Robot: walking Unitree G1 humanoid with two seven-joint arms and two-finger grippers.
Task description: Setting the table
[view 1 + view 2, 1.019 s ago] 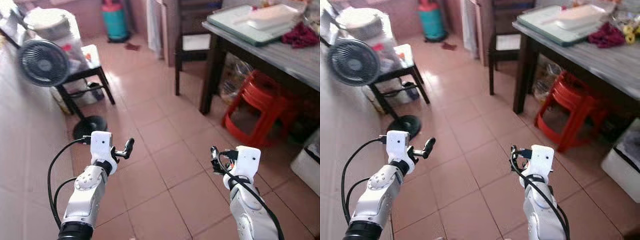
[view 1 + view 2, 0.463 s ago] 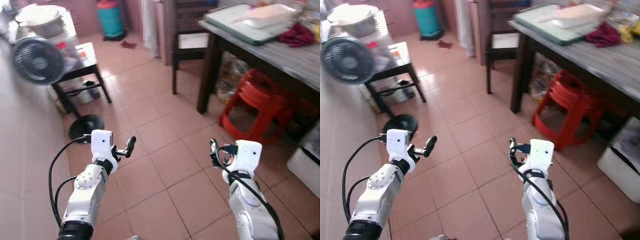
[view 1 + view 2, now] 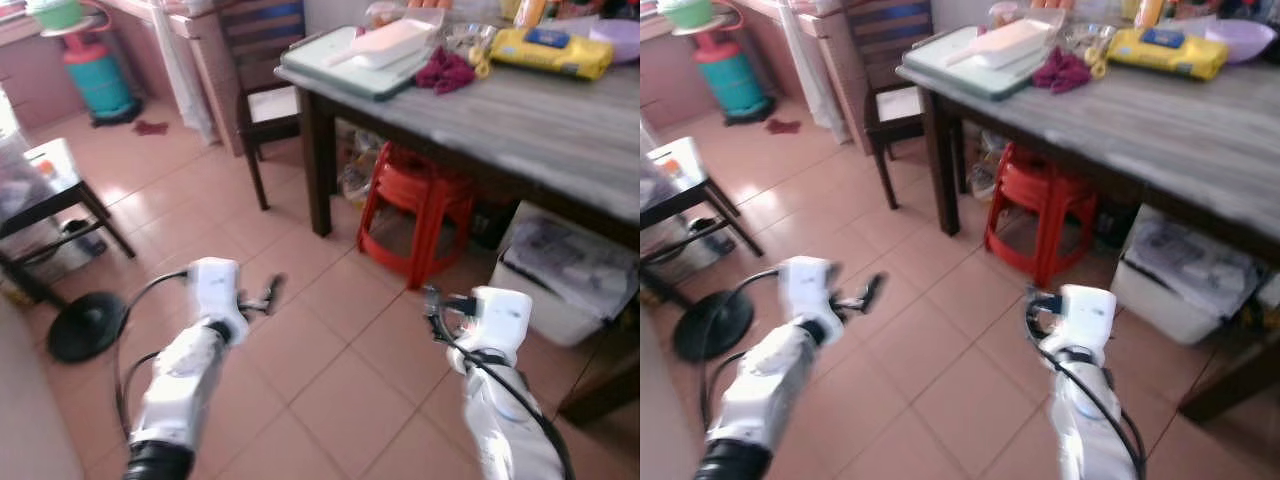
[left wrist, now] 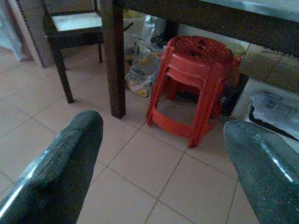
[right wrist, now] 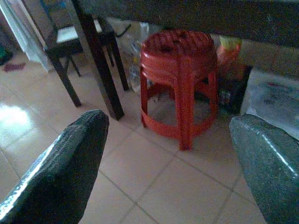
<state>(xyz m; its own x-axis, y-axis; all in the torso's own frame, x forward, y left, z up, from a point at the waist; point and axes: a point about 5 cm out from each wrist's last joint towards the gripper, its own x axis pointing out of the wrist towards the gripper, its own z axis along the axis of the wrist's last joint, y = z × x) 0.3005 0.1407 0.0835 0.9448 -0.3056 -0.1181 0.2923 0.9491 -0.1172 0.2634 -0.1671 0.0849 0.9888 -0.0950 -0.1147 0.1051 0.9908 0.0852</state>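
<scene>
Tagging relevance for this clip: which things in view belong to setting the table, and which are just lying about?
Belongs to the job:
table
tray with white dish
purple bowl
left gripper and right gripper, both open, empty

Just lying about:
red stools
chair
dark red cloth
yellow packet
gas cylinder

The worktop (image 3: 560, 120) looks like grey, matt, grained wood on dark wooden legs. At its 12 o'clock edge lie a crumpled maroon cloth (image 3: 445, 70) and a glossy yellow plastic pack (image 3: 550, 50). Beneath stand red moulded plastic stools (image 4: 194, 79). The floor (image 3: 330, 350) is smooth, faintly shiny terracotta tile.
</scene>
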